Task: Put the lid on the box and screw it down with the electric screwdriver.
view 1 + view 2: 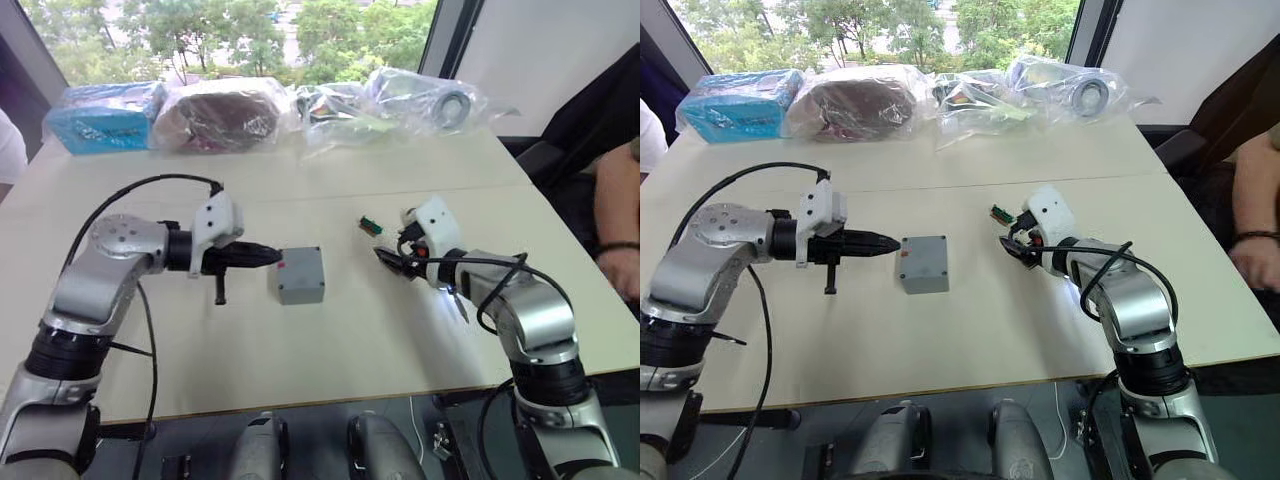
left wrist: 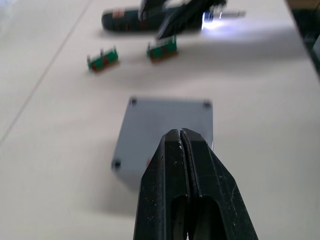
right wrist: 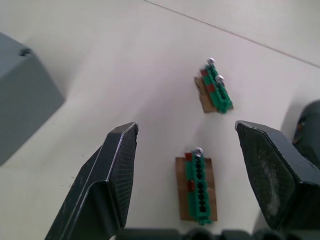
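Note:
The grey box (image 1: 303, 288) stands mid-table with the lid (image 2: 170, 120) lying flat on top, screw holes at its corners. My left gripper (image 1: 268, 256) is shut and empty, its tip at the lid's left edge. To the right, my right gripper (image 3: 186, 132) is open and low over the table, with one small green-and-brown block (image 3: 198, 187) between its fingers and another (image 3: 215, 90) just beyond. The black electric screwdriver (image 2: 130, 20) lies on the table beside that gripper, its white light on and its metal bit (image 1: 459, 306) showing past the right forearm.
Plastic bags (image 1: 400, 100) and a blue package (image 1: 100, 115) line the table's far edge. A person's arm (image 1: 615, 230) rests at the right edge. A black cable (image 1: 150, 185) loops over my left arm.

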`<action>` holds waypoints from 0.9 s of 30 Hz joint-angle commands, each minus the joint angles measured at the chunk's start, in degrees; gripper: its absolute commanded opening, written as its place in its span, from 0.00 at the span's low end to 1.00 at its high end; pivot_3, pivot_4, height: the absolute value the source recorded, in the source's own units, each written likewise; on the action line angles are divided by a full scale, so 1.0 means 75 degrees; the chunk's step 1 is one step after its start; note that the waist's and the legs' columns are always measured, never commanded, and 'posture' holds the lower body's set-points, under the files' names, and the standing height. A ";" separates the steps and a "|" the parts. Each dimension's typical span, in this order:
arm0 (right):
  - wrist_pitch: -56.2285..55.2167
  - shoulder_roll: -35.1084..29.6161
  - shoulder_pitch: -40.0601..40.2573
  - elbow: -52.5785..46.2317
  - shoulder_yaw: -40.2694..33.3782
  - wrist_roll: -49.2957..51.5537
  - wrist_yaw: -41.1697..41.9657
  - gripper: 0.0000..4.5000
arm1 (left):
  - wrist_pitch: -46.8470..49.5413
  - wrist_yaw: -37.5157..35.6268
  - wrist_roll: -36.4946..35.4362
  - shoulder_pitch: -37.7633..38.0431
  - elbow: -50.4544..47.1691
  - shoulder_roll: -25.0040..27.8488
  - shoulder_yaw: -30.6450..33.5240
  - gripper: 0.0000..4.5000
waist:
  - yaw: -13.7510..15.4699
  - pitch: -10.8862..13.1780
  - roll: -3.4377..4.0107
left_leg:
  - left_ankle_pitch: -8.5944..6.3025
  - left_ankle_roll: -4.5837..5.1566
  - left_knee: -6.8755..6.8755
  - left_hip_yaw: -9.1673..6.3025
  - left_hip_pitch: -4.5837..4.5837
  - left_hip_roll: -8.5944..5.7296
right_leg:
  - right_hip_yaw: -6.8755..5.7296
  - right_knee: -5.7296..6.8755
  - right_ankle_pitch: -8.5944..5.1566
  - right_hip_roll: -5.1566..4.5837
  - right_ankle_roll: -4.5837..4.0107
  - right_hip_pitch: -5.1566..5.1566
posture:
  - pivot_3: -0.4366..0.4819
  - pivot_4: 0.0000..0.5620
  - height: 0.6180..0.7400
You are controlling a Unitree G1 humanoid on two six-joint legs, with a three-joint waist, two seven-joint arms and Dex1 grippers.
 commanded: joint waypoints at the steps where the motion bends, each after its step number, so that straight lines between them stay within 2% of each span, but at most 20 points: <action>1: -0.0429 0.0102 0.0083 0.0386 -0.0175 -0.0004 -0.0148 0.69 | 0.0141 0.0222 -0.0157 -0.0249 -0.0326 -0.0079 0.0030 0.00 | -0.0004 0.0000 0.0000 | 0.0000 0.0000 0.0000 0.0000 0.0000 0.0000 | 0.0001 0.0001 0.0000 0.0001 0.0000 0.0000 | 0.48 0.27 1.00; 16: -0.1250 0.0263 -0.0145 0.1480 0.0024 -0.0029 -0.0179 0.69 | 0.0305 0.0548 -0.0243 -0.0268 -0.0608 -0.0255 -0.0131 0.00 | -0.0007 0.0000 0.0001 | 0.0000 0.0000 0.0000 0.0000 0.0000 0.0002 | 0.0003 0.0000 0.0000 0.0006 0.0000 0.0000 | 0.48 0.27 1.00; 18: -0.1293 0.0271 -0.0174 0.1528 0.0004 -0.0014 -0.0179 0.55 | 0.0327 0.0571 -0.0270 -0.0240 -0.0653 -0.0246 -0.0138 0.00 | -0.0008 0.0000 0.0001 | 0.0000 0.0000 0.0000 -0.0001 0.0001 0.0002 | 0.0003 0.0000 0.0000 0.0006 0.0000 -0.0001 | 0.48 0.27 1.00; 24: -0.1307 0.0280 -0.0220 0.1536 -0.0006 0.0020 -0.0171 0.02 | 0.0333 0.0628 -0.0326 -0.0203 -0.0690 -0.0208 -0.0145 0.00 | -0.0005 0.0000 0.0001 | 0.0000 0.0000 0.0000 0.0000 0.0001 0.0002 | 0.0004 0.0000 0.0000 0.0006 0.0000 0.0000 | 0.48 0.27 1.00; 27: -0.1306 0.0316 -0.0250 0.1521 -0.0023 0.0050 -0.0179 0.00 | 0.0312 0.0633 -0.0333 -0.0209 -0.0675 -0.0205 -0.0155 0.00 | -0.0005 0.0000 0.0001 | 0.0000 0.0000 0.0000 0.0000 0.0001 0.0002 | 0.0003 0.0000 0.0000 0.0006 0.0000 -0.0001 | 0.48 0.27 1.00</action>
